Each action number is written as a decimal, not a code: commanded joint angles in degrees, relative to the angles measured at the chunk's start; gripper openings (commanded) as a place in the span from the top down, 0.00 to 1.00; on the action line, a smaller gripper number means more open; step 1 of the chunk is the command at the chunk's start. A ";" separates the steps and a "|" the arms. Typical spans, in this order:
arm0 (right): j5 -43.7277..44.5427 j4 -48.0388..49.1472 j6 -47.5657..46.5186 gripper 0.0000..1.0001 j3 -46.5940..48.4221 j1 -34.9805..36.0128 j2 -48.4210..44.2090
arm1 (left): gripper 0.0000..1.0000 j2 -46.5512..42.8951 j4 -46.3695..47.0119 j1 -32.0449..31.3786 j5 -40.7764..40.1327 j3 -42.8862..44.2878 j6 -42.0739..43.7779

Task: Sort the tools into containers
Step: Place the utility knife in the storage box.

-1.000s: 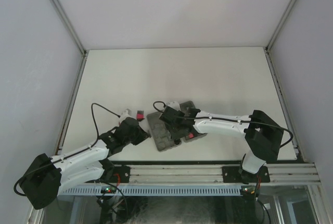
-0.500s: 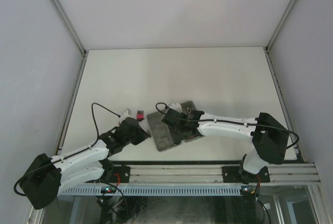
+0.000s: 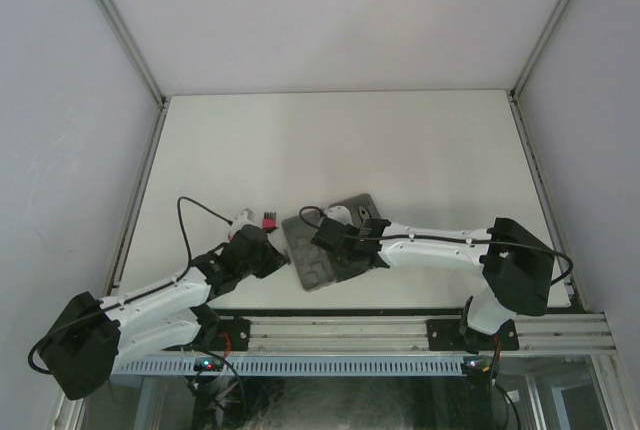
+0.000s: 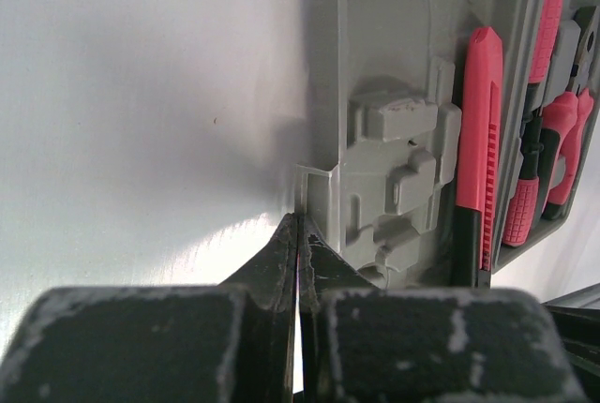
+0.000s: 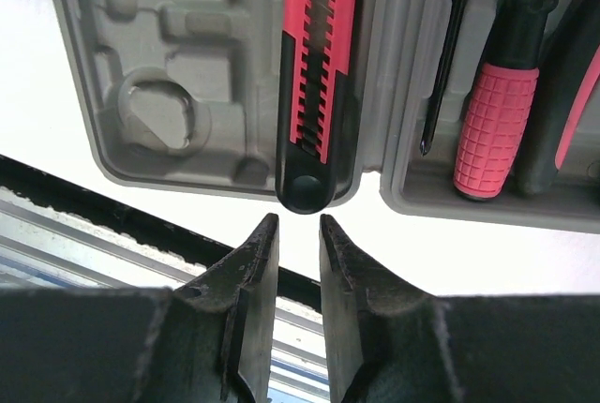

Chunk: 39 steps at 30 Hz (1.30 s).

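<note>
Inside, the grey case [image 5: 187, 28] holds a red-black cutter [image 5: 314, 75] (screwdriver [image 5: 494, 112] beside it).

Right arm [image 3: 430, 246]: it has swung nearer over the last second. Its wrist, earlier over the middle of the tool case [image 3: 352, 208], now sits over the case's near portion. The right gripper [image 5: 298, 223] has come with it, and its fingertips now stand just off the case's near edge. The far right corner of the case, already exposed earlier, is still exposed. The elbow block [image 3: 518, 266] has shifted slightly right and nearer.
</note>
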 commanded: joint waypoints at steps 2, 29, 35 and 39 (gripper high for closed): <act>-0.69 1.70 1.05 0.78 -0.98 0.09 -0.52 | 0.99 0.75 -1.97 0.14 -0.58 1.50 1.80; 1.18 7.60 -1.75 0.82 -0.99 -3.07 -2.03 | 1.00 0.66 -2.14 0.14 -0.34 1.59 2.09; 0.59 11.02 -3.51 0.82 -0.73 -5.13 -2.55 | 1.00 0.66 -2.31 0.14 -0.28 1.68 2.40; -1.05 13.60 -5.27 0.82 0.33 -7.29 -1.52 | 1.00 0.76 -2.40 0.13 -0.14 1.77 2.68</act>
